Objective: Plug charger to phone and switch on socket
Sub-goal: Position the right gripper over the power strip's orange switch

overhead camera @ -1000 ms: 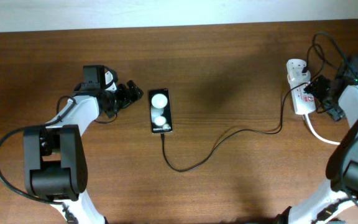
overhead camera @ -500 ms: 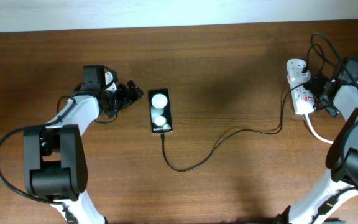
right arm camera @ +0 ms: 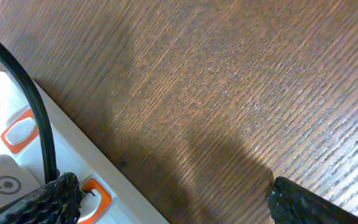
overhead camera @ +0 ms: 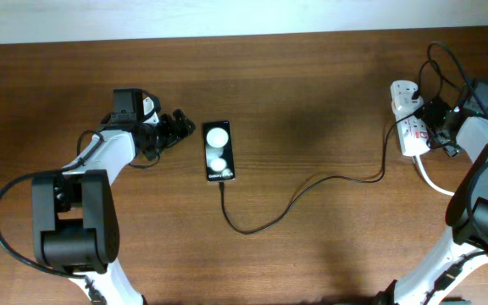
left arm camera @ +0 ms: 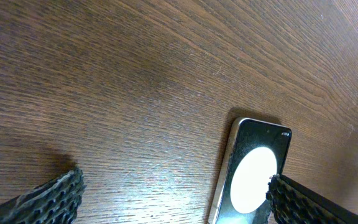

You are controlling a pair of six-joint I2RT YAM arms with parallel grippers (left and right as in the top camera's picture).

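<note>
Only the right gripper (overhead camera: pixel 435 127) has shifted over the last second, edging in closer to the socket (overhead camera: pixel 410 129); everything else lies as it did. At the left, the left gripper (overhead camera: pixel 186 129) points at the phone (overhead camera: pixel 219 151) from just beside its left long edge, jaws spread wide and holding nothing. The phone lies flat on the wooden table (overhead camera: pixel 312 93), left of centre, its long axis running from the far side toward the robot, with the white text at the near end. The charger (overhead camera: pixel 295 196) meets that near short edge, loops down and then trails rightward across the table up to the white adapter (overhead camera: pixel 403 91) at the socket's far end. The socket lies near the right edge, its long axis also roughly far-to-near, slightly tilted. The right gripper sits just right of it, jaws wide apart and empty
</note>
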